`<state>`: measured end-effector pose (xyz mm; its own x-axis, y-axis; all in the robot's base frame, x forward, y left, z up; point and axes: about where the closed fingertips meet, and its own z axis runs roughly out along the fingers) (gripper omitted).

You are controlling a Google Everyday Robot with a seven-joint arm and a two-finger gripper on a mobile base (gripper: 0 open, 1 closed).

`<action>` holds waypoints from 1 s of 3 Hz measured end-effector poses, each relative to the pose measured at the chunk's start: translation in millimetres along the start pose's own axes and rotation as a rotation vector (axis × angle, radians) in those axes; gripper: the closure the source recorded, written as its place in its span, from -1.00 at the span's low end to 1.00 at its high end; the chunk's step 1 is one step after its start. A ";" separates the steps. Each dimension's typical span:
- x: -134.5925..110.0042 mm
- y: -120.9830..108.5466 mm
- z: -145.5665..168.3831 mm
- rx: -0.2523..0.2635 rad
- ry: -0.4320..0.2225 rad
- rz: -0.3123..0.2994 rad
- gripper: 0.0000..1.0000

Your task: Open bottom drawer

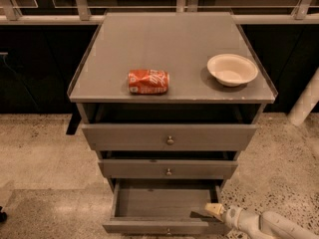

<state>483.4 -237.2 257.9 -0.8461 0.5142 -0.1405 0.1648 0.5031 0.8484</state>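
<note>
The bottom drawer [164, 226] of the grey cabinet is pulled out, and its inside shows empty. Its narrow front panel sits at the frame's lower edge with a small knob at its centre. My gripper [212, 212] is at the drawer's front right corner, at the end of the white arm [269, 225] coming in from the lower right. Its tip rests at or just inside the drawer's right edge. Above are the middle drawer [168, 169] and the top drawer [169, 137], both only slightly out.
A crushed red can [148, 81] lies on the cabinet top [169, 44], and a white bowl [232, 69] stands at its right. A dark wall with a rail runs behind. Speckled floor lies on both sides. A white post [306, 103] stands at the right.
</note>
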 end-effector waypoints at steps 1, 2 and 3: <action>0.0 3.8 -1.9 -0.005 -0.004 -0.005 -0.76; 0.1 3.9 -1.8 -0.005 -0.004 -0.005 -1.00; 0.1 3.9 -1.8 -0.005 -0.004 -0.005 -1.00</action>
